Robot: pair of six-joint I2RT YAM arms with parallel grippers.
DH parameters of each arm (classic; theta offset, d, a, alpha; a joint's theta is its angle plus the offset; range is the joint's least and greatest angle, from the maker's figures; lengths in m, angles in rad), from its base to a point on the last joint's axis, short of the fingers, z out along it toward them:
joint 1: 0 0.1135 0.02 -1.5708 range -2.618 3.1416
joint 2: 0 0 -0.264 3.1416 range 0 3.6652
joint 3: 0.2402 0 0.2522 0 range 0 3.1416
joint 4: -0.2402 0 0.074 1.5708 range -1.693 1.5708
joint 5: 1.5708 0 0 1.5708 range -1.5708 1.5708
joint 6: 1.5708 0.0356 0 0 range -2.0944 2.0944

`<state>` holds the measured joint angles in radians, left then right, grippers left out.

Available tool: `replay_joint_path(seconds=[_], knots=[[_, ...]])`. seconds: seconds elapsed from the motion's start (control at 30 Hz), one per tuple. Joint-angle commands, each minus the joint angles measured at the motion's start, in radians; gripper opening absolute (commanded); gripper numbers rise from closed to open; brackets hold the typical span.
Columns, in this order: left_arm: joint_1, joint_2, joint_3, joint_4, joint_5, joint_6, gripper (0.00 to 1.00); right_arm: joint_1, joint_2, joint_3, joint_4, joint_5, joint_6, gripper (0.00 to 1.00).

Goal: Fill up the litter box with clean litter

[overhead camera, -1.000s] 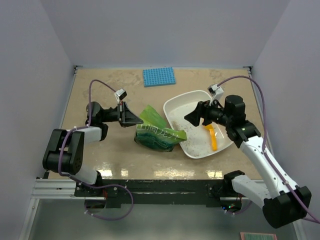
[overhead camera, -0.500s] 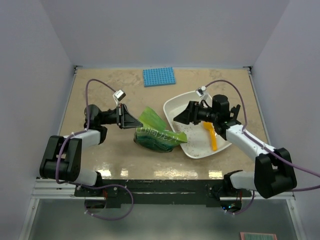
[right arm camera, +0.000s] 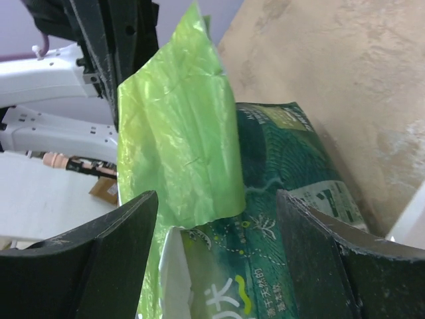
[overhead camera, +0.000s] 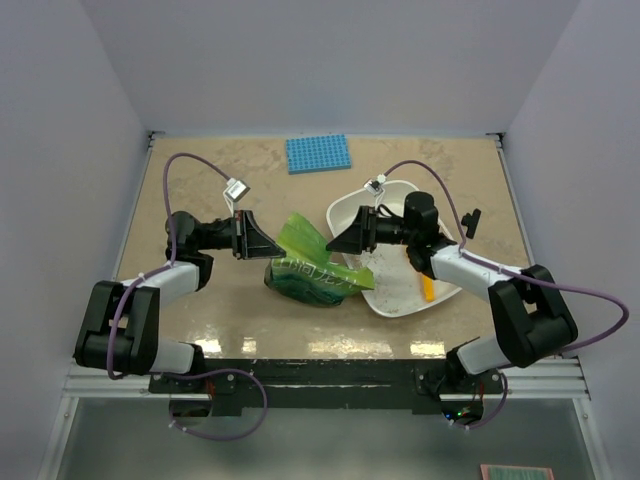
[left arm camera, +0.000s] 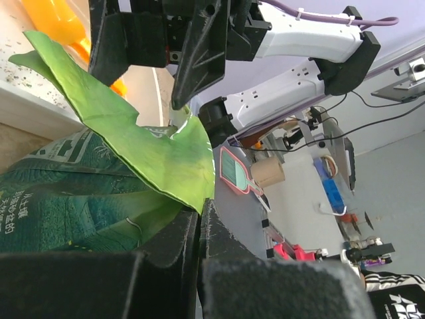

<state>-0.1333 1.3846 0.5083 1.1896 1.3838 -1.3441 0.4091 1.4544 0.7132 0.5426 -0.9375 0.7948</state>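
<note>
The green foil bag (overhead camera: 308, 263) lies on the table left of the white litter box (overhead camera: 396, 187). My left gripper (overhead camera: 264, 240) is shut on the bag's light-green top flap (left arm camera: 143, 143); its jaws (left arm camera: 199, 214) pinch the flap's edge. My right gripper (overhead camera: 347, 240) is open, well above the box's left rim, at the bag's right side. In the right wrist view its fingers (right arm camera: 106, 259) straddle the bag (right arm camera: 199, 153) without touching it. A thin scatter of litter (overhead camera: 392, 283) and an orange scoop (overhead camera: 428, 288) lie in the box.
A blue studded mat (overhead camera: 318, 152) lies at the back of the table. The box's corner shows in the right wrist view (right arm camera: 413, 226). The scoop (left arm camera: 56, 16) and box rim (left arm camera: 26, 100) show in the left wrist view.
My right gripper has moved left, from over the litter box to the bag's right side, still open. My left gripper has kept its hold on the flap, shifting only slightly.
</note>
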Motion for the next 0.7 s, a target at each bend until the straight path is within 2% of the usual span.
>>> replay_joint_path(seconds=[0.0,0.13,0.23,0.27,0.43,0.47,0.53,0.6,0.67], knots=[[-0.005,-0.061,0.021,0.186,-0.032,0.034,0.00,0.026,0.009,0.005,0.135,-0.053,0.060,0.75],[-0.005,-0.062,0.018,0.176,-0.034,0.045,0.00,0.053,0.014,0.017,0.145,-0.053,0.073,0.72],[-0.005,-0.070,0.018,0.170,-0.032,0.046,0.00,0.065,0.015,0.032,0.143,-0.055,0.073,0.62],[-0.005,-0.071,0.018,0.166,-0.034,0.051,0.00,0.068,0.015,0.038,0.143,-0.050,0.075,0.53],[-0.008,-0.085,0.013,0.139,-0.034,0.066,0.00,0.096,0.009,0.086,0.105,-0.043,0.044,0.30],[-0.006,-0.085,0.015,0.131,-0.034,0.074,0.00,0.096,0.004,0.095,0.062,-0.026,0.031,0.16],[-0.006,-0.087,0.018,0.096,-0.034,0.091,0.00,0.103,-0.017,0.130,0.010,0.000,-0.026,0.00],[-0.006,-0.090,0.019,0.068,-0.034,0.117,0.01,0.118,-0.048,0.163,-0.116,0.058,-0.119,0.00],[-0.006,-0.098,0.032,-0.057,-0.035,0.202,0.11,0.131,-0.089,0.219,-0.246,0.095,-0.182,0.00]])
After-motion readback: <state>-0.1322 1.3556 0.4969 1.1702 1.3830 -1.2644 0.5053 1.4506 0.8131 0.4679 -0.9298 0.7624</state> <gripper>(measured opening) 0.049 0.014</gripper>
